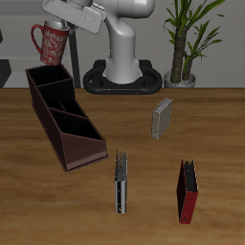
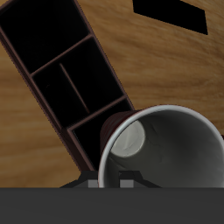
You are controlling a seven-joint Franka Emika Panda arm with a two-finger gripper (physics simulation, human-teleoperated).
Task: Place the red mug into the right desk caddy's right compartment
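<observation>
The red mug point(image 1: 50, 43), with a pale swirly pattern, hangs in the air at the table's back, held at its rim by my gripper point(image 1: 65, 26), which is shut on it. In the wrist view the mug's point(image 2: 166, 162) light grey inside fills the foreground, and my gripper point(image 2: 109, 184) shows at its rim. The right desk caddy point(image 1: 57, 120) is a long maroon-brown tray lying on the table just below and in front of the mug. Its squarish back end section, the right compartment point(image 1: 46, 80), lies almost under the mug and shows partly beneath it in the wrist view point(image 2: 92, 131).
A grey book point(image 1: 163, 117) stands upright mid-table. A dark grey book point(image 1: 122, 182) and a flat red book point(image 1: 188, 191) stand near the front edge. The robot's base point(image 1: 124, 62) and a potted plant point(image 1: 187, 43) are at the back.
</observation>
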